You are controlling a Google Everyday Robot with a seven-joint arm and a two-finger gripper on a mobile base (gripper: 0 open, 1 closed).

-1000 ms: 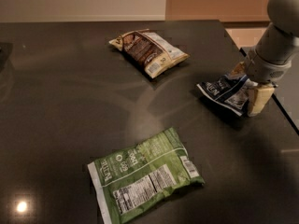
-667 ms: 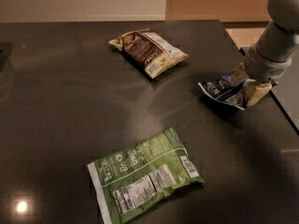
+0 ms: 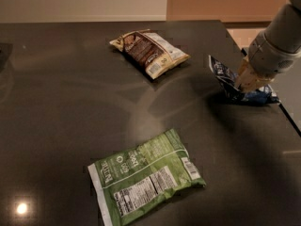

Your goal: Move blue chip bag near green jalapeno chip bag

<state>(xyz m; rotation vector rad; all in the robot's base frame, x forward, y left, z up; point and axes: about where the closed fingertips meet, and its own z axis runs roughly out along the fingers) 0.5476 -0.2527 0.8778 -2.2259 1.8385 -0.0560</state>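
The blue chip bag is at the right side of the dark table, near its right edge. The bag is tilted, with its left end raised off the surface. My gripper comes down from the upper right and is shut on the bag's middle, its cream fingers pressed into the crinkled foil. The green jalapeno chip bag lies flat at the front centre with its nutrition label up, well apart from the blue bag and to its lower left.
A brown-and-cream chip bag lies at the back centre of the table. The table's right edge runs just behind the gripper, with lighter floor beyond it. A bright light reflection shows at the front left.
The blue bag has gone from lying low on the table to tilted with its left end raised. The gripper has closed in on it and shifted slightly.
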